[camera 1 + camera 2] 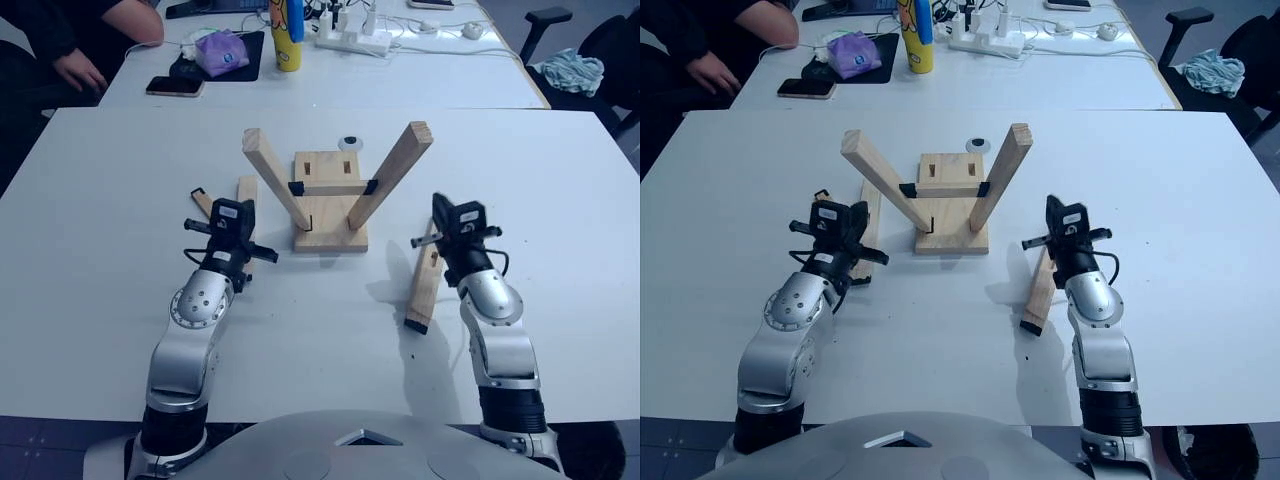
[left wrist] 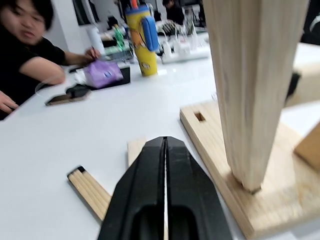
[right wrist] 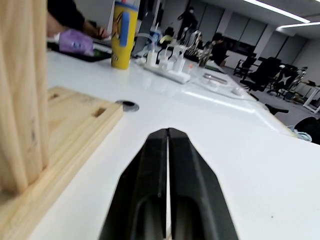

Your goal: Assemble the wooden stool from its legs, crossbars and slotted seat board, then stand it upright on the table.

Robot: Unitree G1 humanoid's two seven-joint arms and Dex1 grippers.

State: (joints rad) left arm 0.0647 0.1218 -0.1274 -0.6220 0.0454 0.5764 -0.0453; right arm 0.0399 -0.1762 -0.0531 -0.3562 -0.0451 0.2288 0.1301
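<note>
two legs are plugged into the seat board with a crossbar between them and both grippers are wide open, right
Not quite: the left gripper and right gripper are both shut, with no gap, as each wrist view shows. The rest holds: two legs stand in the seat board, joined by a crossbar.

Left arm [image 1: 185,350]: silver-grey shell in smooth rounded segments, with a black cylinder at its lower end.
Left joint housing [image 1: 200,298]: round silver face dotted with small dark screw holes.
Left wrist module [image 1: 230,222]: black and boxy, with a small pale mark on top. Thin black cables [image 1: 196,254] loop beside it.
Left gripper [image 2: 165,145]: two matte black fingers, broad at the base and tapering to a narrow tip.
Right arm [image 1: 503,355]: the same silver-grey shell over a black cylinder.
Right wrist module [image 1: 460,222]: a black block with a black cable [image 1: 503,262] curling off one side.
Right gripper [image 3: 167,132]: matte black, wedge-shaped fingers.
</note>
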